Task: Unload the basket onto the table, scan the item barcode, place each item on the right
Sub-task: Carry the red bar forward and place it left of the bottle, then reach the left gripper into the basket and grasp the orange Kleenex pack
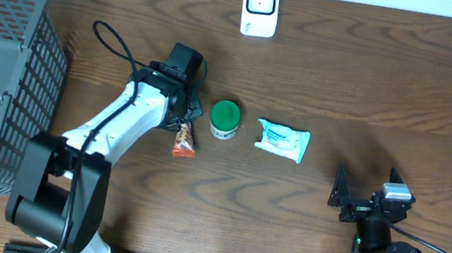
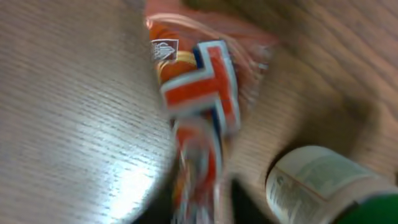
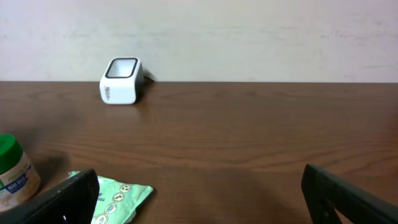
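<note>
Overhead, the left gripper point(image 1: 180, 125) is hanging over one end of an orange snack packet point(image 1: 184, 143), which is raised off the table point(image 1: 347, 81) at that end and sticking out from under the fingers toward the robot. I cannot tell from here whether those fingers are gripping the packet or standing apart around it. A green-lidded jar point(image 1: 225, 119) is standing just to the right of them, and a pale wipes pack point(image 1: 282, 141) is lying further right, between the two grippers. The white scanner point(image 1: 260, 7) is sitting well ahead of both, at the far edge. A grey basket point(image 1: 7, 43) is standing off to the left. The right gripper point(image 1: 345, 198) is holding still above the table near the robot's side.

Left wrist view is showing the packet blurred and very close, with the jar beside it at the lower right; the fingers themselves are showing only as dark blurs at the bottom edge, so their state is staying unclear.

Right wrist view is showing both fingers point(image 3: 68, 198) spread wide with nothing between them, the wipes pack just ahead of the left one and the scanner far ahead.
</note>
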Tool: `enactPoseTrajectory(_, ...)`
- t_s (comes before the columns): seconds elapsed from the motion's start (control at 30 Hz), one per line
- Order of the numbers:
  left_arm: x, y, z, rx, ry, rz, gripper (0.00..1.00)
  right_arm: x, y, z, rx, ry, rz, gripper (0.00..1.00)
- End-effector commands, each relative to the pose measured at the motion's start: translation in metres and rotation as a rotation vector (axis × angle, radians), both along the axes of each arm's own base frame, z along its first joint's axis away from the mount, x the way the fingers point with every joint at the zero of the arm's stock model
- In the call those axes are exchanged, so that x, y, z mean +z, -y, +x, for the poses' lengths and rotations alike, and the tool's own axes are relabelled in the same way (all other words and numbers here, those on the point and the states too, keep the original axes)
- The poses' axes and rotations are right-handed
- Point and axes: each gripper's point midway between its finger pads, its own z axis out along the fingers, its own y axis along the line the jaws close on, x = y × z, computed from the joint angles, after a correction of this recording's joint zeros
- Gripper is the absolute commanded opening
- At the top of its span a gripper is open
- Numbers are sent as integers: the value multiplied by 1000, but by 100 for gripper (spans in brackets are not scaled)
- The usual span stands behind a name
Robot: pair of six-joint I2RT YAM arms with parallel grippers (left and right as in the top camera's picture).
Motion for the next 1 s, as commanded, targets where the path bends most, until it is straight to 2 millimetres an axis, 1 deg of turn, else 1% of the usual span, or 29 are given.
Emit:
enactPoseTrajectory(0.0,0,-4,4,34,15,25,78,-1,2,0,-8,-4,10,99)
enactPoseTrajectory(0.07,10,-14,11,45,58,71,88,-1,2,0,-8,-4,10,99)
enactPoseTrajectory(0.1,21,-17,17,35,94,87,90,-1,1,0,-8,-4,10,99)
enactPoseTrajectory(0.13,34,-18,24,16,131,94,90,-1,2,0,-8,-4,10,99)
enactPoseTrajectory(0.2,70,-21,35,-16,221,96,94,-1,1,0,-8,-4,10,99)
enactPoseTrajectory(0.27,117,-26,45,-34,328,93,96,-1,1,0,-8,-4,10,99)
enactPoseTrajectory(0.3,144,-30,48,-42,388,90,96,-1,1,0,-8,-4,10,99)
enactPoseTrajectory(0.33,177,-35,50,-50,460,91,96,-1,1,0,-8,-4,10,99)
enactPoseTrajectory(0.4,234,-44,50,-66,596,97,98,-1,1,0,-8,-4,10,99)
enactPoseTrajectory(0.47,288,-57,44,-70,728,118,97,-1,1,0,-8,-4,10,99)
enactPoseTrajectory(0.5,317,-68,37,-51,796,137,98,-1,2,0,-8,-4,10,99)
enactPoseTrajectory(0.53,338,-83,31,-9,846,163,98,-1,1,0,-8,-4,10,99)
enactPoseTrajectory(0.57,356,-100,23,47,887,197,98,-1,1,0,-8,-4,10,99)
enactPoseTrajectory(0.6,372,-121,14,116,923,242,98,-1,1,0,-8,-4,10,99)
enactPoseTrajectory(0.67,389,-158,-4,233,954,316,98,-1,1,0,-8,-4,10,99)
enactPoseTrajectory(0.7,391,-175,-12,283,951,346,98,-1,2,0,-8,-4,10,99)
enactPoseTrajectory(0.77,386,-211,-29,380,903,403,98,-1,1,0,-8,-4,10,99)
enactPoseTrajectory(0.83,368,-250,-48,525,814,425,98,-1,1,0,-8,-4,10,99)
enactPoseTrajectory(0.87,359,-265,-57,594,773,426,98,-1,1,0,-8,-4,10,99)
enactPoseTrajectory(0.97,325,-316,-90,837,617,428,98,-1,2,0,-8,-4,10,99)
